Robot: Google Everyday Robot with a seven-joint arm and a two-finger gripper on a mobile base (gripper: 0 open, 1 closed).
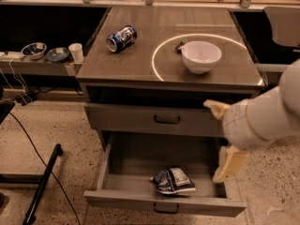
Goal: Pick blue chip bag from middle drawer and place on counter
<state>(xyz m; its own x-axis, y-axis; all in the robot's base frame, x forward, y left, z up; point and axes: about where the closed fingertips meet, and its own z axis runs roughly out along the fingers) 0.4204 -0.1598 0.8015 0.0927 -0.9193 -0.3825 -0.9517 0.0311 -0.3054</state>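
drawer (159, 203) open, lower centre. chip bag (173, 181) lies inside near front, untouched. tool (213, 142) at right of frame, spread wide, empty. left: reach, grasp, lift to tabletop (140, 60).

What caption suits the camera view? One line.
The gripper hangs over the open middle drawer, near the blue chip bag lying inside.

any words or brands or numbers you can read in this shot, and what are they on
Nothing here can be quoted.
chip bag in the open drawer: white lettering on dark blue, too blurred to read.
can lying on the counter: blue-and-white print, too blurred to read.
tool, hanging over the drawer's right end: no markings visible.
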